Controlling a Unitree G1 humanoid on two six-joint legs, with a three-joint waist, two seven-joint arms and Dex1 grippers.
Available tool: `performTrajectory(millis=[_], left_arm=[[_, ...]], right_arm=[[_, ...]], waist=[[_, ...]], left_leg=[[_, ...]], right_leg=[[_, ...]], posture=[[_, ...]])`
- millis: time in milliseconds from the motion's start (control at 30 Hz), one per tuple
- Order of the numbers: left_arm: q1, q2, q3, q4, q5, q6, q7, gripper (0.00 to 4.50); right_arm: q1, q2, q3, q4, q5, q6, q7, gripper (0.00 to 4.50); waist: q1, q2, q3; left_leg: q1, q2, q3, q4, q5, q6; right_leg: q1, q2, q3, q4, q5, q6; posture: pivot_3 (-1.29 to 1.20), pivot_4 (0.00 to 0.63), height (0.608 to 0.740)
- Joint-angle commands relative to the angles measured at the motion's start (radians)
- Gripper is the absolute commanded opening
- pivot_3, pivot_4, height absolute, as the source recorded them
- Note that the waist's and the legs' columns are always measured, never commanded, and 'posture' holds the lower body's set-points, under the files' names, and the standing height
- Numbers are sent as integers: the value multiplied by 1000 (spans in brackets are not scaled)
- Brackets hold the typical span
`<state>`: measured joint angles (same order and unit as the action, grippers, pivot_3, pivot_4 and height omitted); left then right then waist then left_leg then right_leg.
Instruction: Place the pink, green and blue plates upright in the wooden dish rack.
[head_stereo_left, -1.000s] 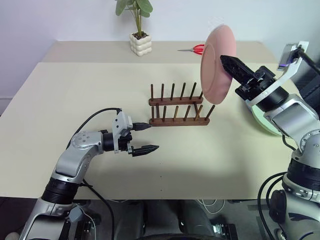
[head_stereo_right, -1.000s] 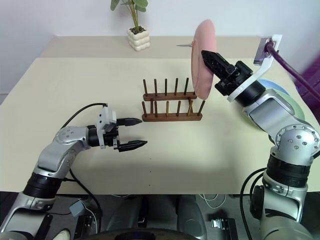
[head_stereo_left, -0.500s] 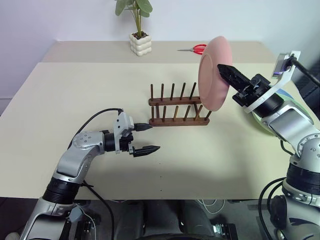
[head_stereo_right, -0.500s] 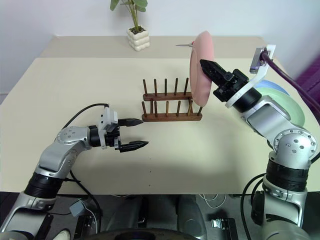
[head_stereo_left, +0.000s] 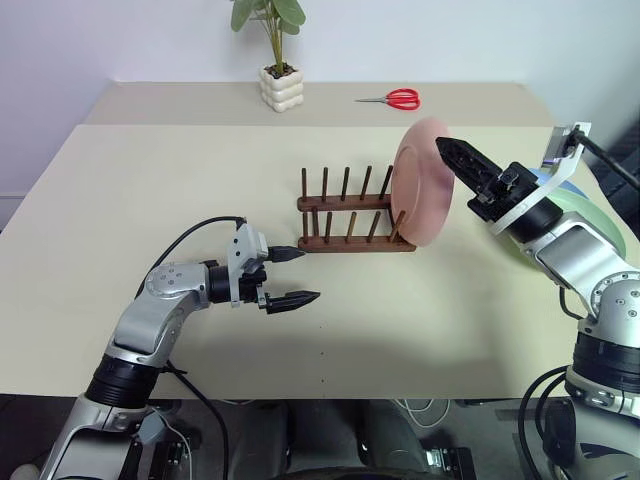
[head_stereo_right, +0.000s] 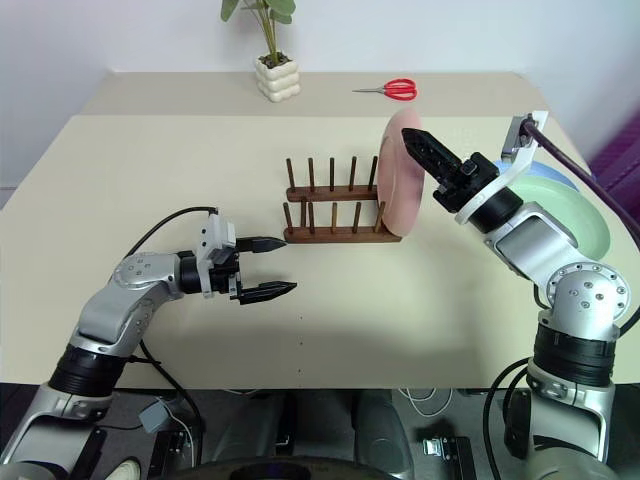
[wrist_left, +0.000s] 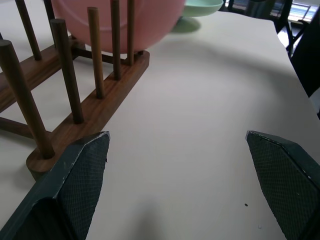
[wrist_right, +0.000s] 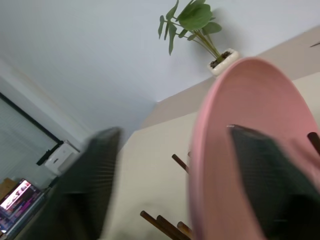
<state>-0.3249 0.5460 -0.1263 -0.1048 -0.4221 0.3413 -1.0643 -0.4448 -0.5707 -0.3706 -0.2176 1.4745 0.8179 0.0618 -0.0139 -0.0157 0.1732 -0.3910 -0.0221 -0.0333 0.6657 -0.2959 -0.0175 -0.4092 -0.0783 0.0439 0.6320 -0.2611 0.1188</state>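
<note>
No text, label, brand, number or sign can be read on anything in these views.

You see a matt plastic pink plate (head_stereo_left: 420, 182), a dark smooth wooden dish rack (head_stereo_left: 353, 212), a matt beige bench (head_stereo_left: 150, 190) and textured black fingers (wrist_left: 82, 175).
</note>
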Motion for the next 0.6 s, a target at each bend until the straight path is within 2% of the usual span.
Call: performTrajectory(millis=[33, 200, 367, 467, 600], left_arm=[[-11, -1, 6, -18, 2, -7, 1, 4500], [-12, -1, 6, -17, 2, -7, 1, 4500], [-8, -3, 9, -20, 2, -9, 7, 4500], [-8, -5, 7, -19, 1, -10, 8, 4500], [-15, -8, 3, -8, 4, -14, 5, 4500]], right_arm=[[-18, -36, -40, -53, -54, -40, 28, 4463], [-27, -145, -86, -97, -176, -89, 119, 4463], [33, -282, -216, -147, -256, -122, 217, 4463], [135, -353, -300, -159, -347, -134, 294, 4463], [348, -422, -395, -136, -508, -147, 431, 4463]], waist=[[0, 0, 0], [3, 0, 0], [4, 1, 0], [4, 1, 0], [5, 1, 0]], left_leg=[[0, 0, 0, 0, 0, 0], [0, 0, 0, 0, 0, 0], [0, 0, 0, 0, 0, 1], [0, 0, 0, 0, -1, 1], [0, -1, 1, 0, -1, 1]], right_leg=[[0, 0, 0, 0, 0, 0], [0, 0, 0, 0, 0, 0], [0, 0, 0, -1, 0, 0], [1, 0, 0, -2, 0, 0], [2, 0, 0, -2, 0, 0]], posture=[[0, 150, 740], [0, 150, 740], [0, 150, 740], [0, 150, 740], [0, 150, 740]])
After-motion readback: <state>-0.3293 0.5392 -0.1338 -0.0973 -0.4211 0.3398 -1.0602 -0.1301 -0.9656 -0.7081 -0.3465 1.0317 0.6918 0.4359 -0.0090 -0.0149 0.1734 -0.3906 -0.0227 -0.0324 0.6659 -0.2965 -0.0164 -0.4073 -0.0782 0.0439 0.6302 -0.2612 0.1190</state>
